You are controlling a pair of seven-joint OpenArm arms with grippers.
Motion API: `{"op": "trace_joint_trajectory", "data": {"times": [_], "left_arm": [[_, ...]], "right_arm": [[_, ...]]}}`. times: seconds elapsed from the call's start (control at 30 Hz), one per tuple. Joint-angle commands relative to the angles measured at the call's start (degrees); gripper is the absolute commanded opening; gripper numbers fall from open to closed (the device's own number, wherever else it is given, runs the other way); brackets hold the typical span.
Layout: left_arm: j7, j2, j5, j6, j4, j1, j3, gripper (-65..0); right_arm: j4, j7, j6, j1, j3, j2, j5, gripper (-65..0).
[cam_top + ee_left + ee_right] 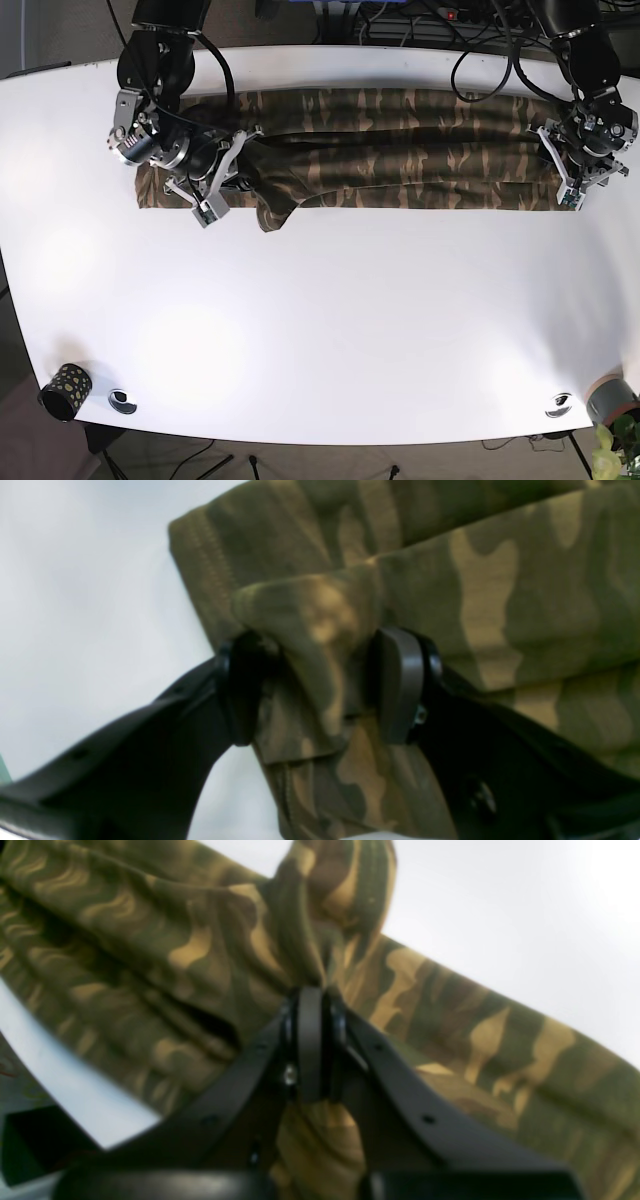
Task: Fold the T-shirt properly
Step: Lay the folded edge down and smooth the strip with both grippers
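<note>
The camouflage T-shirt [400, 150] lies stretched in a long band across the far part of the white table [330, 320]. In the base view my right gripper [248, 172] is at the band's left part, where a fabric flap hangs toward the front. In the right wrist view the right gripper [310, 1040] has its fingers pressed tight, pinching a bunch of the T-shirt [150, 950]. At the band's right end is my left gripper [562, 168]. The left wrist view shows the left gripper [320, 690] part open around a thick folded edge of the T-shirt [500, 605].
A dark spotted cup [65, 388] and a small round disc [122, 401] sit at the table's near left corner. Another disc [558, 404] and a grey pot [612, 398] with a plant are at the near right. Cables [420, 25] run behind the far edge.
</note>
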Motion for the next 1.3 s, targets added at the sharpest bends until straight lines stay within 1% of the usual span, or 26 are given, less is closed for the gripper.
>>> {"op": "trace_joint_trajectory", "data": {"times": [0.0,0.13,0.2,0.27,0.3,0.33,0.37,0.4,0.43,0.47,0.53,0.57,0.6,0.67,0.77,0.83,0.93,1.03,1.1,1.17,1.27], "left_arm": [[-0.69,-0.92,0.01,0.14,0.85,-0.61,-0.21,-33.2],[-0.69,-0.92,0.01,0.14,0.85,-0.69,-0.21,-33.2],[-0.69,-0.92,0.01,0.14,0.85,-0.69,-0.21,-33.2],[-0.69,-0.92,0.01,0.14,0.85,-0.78,-0.12,-33.2],[-0.69,-0.92,0.01,0.14,0.85,-0.78,-0.12,-33.2],[-0.69,-0.92,0.01,0.14,0.85,-0.87,-0.04,-33.2],[-0.69,-0.92,0.01,0.14,0.85,-0.87,-0.04,-33.2],[-0.69,-0.92,0.01,0.14,0.85,-0.96,-0.04,-33.2],[-0.69,-0.92,0.01,0.14,0.85,-0.96,-0.04,-33.2],[-0.69,-0.92,0.01,0.14,0.85,-0.96,-0.04,-33.2],[-0.69,-0.92,0.01,0.14,0.85,-0.96,-0.04,-33.2],[-0.69,-0.92,-0.17,0.14,0.85,-0.96,-0.04,-33.2],[-0.69,-0.92,-0.43,0.14,0.94,-0.96,0.05,-33.2],[-0.69,-0.92,-0.52,0.14,1.46,-1.04,0.05,-33.2],[-0.69,-0.84,-0.61,0.14,3.66,-1.31,-0.21,-33.2],[-0.60,-0.57,-0.61,0.14,6.04,-1.75,-0.30,-33.2],[-0.34,-0.57,-1.66,0.14,7.53,-1.84,-0.30,-33.2],[-0.34,-0.57,-2.89,0.14,6.74,-0.87,-0.30,-33.2],[-0.34,-0.57,-2.98,0.14,5.07,0.01,-0.04,-33.2],[-0.34,-0.66,-2.89,0.14,3.05,0.27,-0.04,-33.2],[-0.52,-0.66,-2.89,0.14,-0.29,0.27,-0.04,-33.2]], "right_arm": [[4.33,-0.15,0.30,-1.31,0.69,0.38,0.45,-65.0],[4.85,-1.12,0.30,-4.03,2.01,0.38,0.01,-64.7],[3.53,-0.94,0.30,-4.74,2.18,0.38,-0.08,-62.6],[2.13,-0.94,0.30,-4.82,2.27,0.56,-0.17,-55.0],[2.13,-0.94,0.30,-4.91,2.62,1.09,-0.17,-51.0],[2.48,-0.94,0.30,-5.18,3.59,1.70,0.19,-45.7],[3.45,-0.94,0.30,-5.35,5.00,2.05,0.54,-38.4],[4.68,-0.94,0.30,-5.44,6.05,1.97,0.62,-32.3],[5.73,-0.94,0.30,-5.70,6.93,1.97,0.62,-28.1],[7.23,-0.94,0.30,-6.41,7.90,1.97,0.62,-21.9],[9.07,-1.03,0.30,-6.93,8.78,1.97,0.62,-14.6],[9.60,-1.12,0.30,-6.93,8.86,2.05,0.62,-12.4],[9.69,-1.20,0.30,-7.02,8.78,2.05,0.62,-11.7],[9.60,-1.29,0.30,-7.20,8.69,2.05,0.62,-12.8],[9.34,-1.38,0.30,-7.46,7.98,1.00,0.54,-17.8],[8.19,-1.29,0.30,-8.34,7.90,0.21,0.01,-24.6],[5.38,-0.94,0.30,-8.96,7.98,0.12,0.01,-34.4],[0.02,-0.15,0.30,-8.87,7.98,0.30,0.01,-42.0],[-2.88,2.05,0.30,-8.34,7.98,0.38,0.01,-44.2],[-5.17,4.16,0.30,-7.81,7.98,0.56,0.01,-44.1],[-7.81,4.95,0.30,-5.97,7.90,2.32,0.19,-42.5]]}}
